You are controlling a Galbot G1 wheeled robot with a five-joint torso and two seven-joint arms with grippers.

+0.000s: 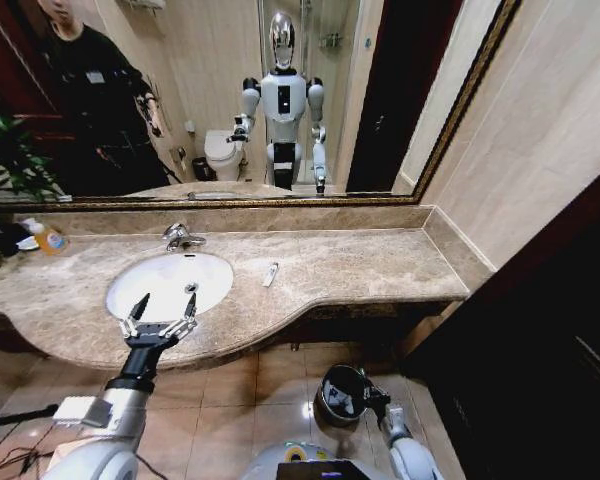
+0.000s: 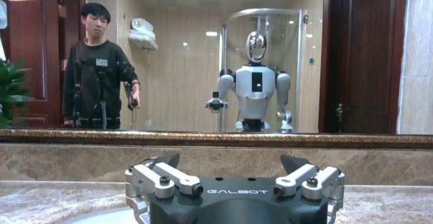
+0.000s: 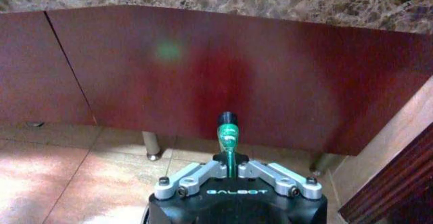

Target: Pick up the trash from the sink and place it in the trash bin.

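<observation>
Down near the floor, the right end effector [image 3: 230, 176] is clamped on the small dark green tube [image 3: 227, 133], which stands out straight beyond the fingertips, cap end away from the wrist, pointing toward the dark red cabinet front [image 3: 203, 72] under the counter [image 1: 360, 265]. In the head view this end effector [image 1: 375, 398] sits just beside the trash bin [image 1: 342, 395], at its rim on the robot's right, so the drop seems to turn on carrying the tube sideways over the opening. The left end effector [image 1: 160, 318] hovers with its fingers spread apart over the near edge of the sink [image 1: 170, 283]. One white tube [image 1: 270, 274] lies on the counter just right of the basin, its long axis running roughly toward the mirror [image 1: 230, 90], nearer the left arm.
</observation>
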